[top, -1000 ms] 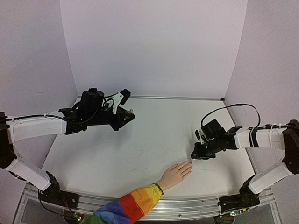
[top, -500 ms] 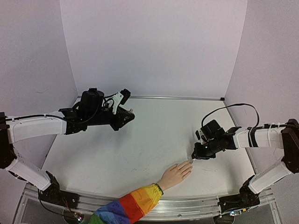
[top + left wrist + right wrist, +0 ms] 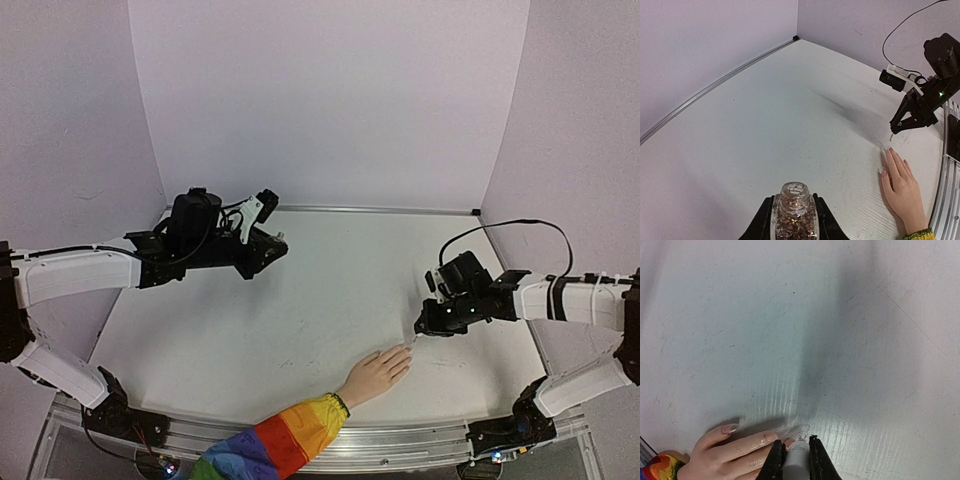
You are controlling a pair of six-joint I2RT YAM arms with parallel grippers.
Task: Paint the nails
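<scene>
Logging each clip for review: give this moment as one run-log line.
left hand shut on open polish bottle | right hand shut on brush | brush tip at nails of rainbow-sleeved hand

Both my arms: black base joints (image 3: 110,403) bolted on the near rail (image 3: 400,437), white link shells (image 3: 80,275) up from the rail, black wrists farthest from it. Left gripper (image 3: 270,246): black fingers (image 3: 762,226), fat cylindrical black motor (image 3: 195,215), white bracket (image 3: 252,210) with thin wires. Right gripper (image 3: 421,328): slim black fingers, green LED (image 3: 940,93), black cable (image 3: 510,225) looping overhead, black bands (image 3: 548,293) round the white forearm.
</scene>
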